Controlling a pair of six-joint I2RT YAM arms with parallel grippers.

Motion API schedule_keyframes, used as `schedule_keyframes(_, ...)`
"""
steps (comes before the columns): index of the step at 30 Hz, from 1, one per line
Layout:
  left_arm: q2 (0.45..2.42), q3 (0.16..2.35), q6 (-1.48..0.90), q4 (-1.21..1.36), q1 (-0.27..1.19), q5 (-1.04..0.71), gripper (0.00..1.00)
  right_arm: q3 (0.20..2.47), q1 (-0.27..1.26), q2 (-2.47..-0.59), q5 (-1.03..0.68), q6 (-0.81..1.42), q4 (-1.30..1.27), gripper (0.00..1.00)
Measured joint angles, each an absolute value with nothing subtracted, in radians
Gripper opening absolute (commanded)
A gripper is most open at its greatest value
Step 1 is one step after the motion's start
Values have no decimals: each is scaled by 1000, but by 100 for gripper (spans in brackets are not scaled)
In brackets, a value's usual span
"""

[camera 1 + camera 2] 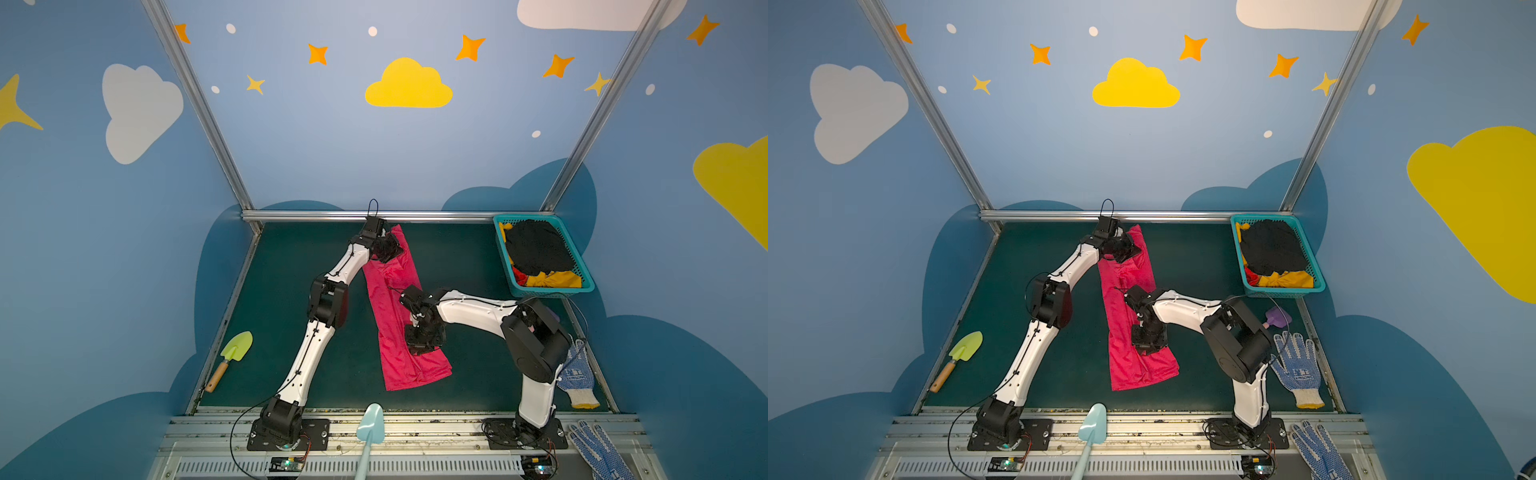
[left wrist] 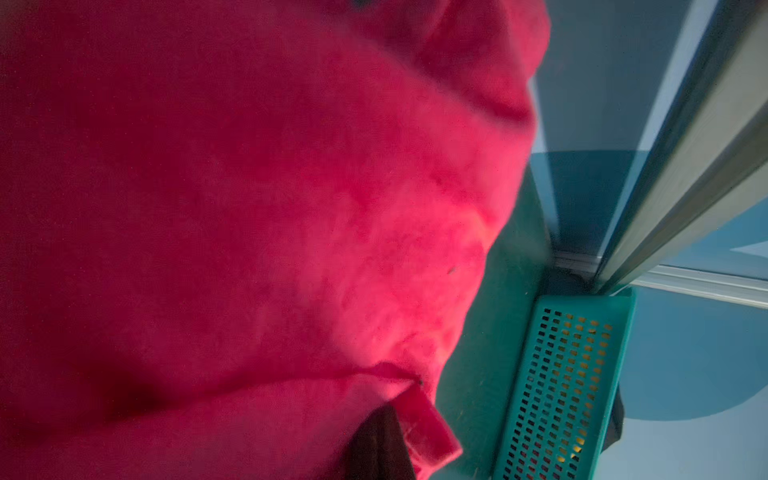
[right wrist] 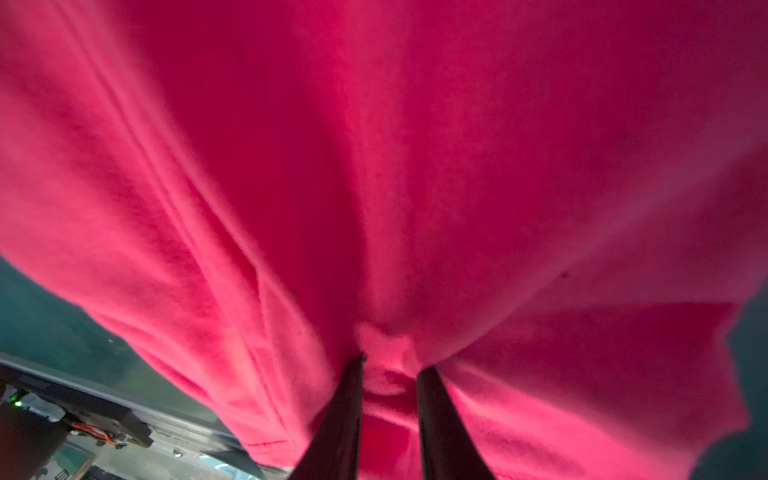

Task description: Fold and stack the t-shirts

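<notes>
Top views, taken together, show the pink t-shirt (image 1: pixel 386 328) lying as a long, narrow strip on the green table (image 1: pixel 469 365). Its long axis runs from the rear rail (image 1: pixel 436 216) toward the robot's side and slants slightly rightward as it comes closer. The left gripper (image 1: pixel 388 251) sits on the strip's far end beside the rail, while the right gripper (image 1: pixel 420 343) bears down on the strip's right edge, with the near hem just beyond it toward the robot. Each arm therefore has its own end of the cloth, as both top views agree (image 1: pixel 1121 324). A black t-shirt (image 1: pixel 536 249) and a mustard t-shirt (image 1: pixel 557 280) wait in the basket (image 1: pixel 552 293) at the far right, well apart from both grippers. Left wrist view: pink cloth fills most of the picture, and a hem strip lies against the one dark finger (image 2: pixel 376 449) that shows. The jaws read as clamped tight on the shirt's far end, and the basket (image 2: pixel 561 395) stands beyond it. Right wrist view: two dark fingers (image 3: pixel 345 415) stand narrowly apart with a pucker of pink cloth between their tips, and creases fan out from that pucker. The next fold probably runs along the long axis, carrying one end over to the other.
</notes>
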State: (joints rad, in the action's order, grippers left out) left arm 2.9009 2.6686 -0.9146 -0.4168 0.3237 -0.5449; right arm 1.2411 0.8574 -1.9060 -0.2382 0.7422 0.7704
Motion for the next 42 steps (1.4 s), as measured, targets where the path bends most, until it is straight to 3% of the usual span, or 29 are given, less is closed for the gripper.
schedule_keyframes(8, 2913, 2687, -963, -358, 324, -551, 10, 1252, 873, -1903, -247, 759, 759, 39)
schedule_keyframes(17, 2785, 2686, -887, -432, 329, -558, 51, 1316, 884, -1761, -200, 718, 799, 56)
schedule_keyframes(25, 2435, 2652, -701, -680, 332, -489, 55, 1227, 827, -1542, -125, 675, 828, 61)
schedule_keyframes(28, 2223, 2433, -620, -787, 345, -385, 57, 1131, 794, -1508, -107, 668, 831, 65)
schedule_keyframes(35, 1679, 1519, -602, -796, 445, -239, 71, 934, 776, -1505, -117, 657, 796, 70)
schedule_keyframes(39, 1523, 1188, -658, -807, 526, -236, 78, 892, 781, -1513, -147, 657, 738, 70)
schedule_keyframes(42, 1467, 1060, -699, -805, 596, -239, 84, 865, 803, -1525, -166, 669, 693, 70)
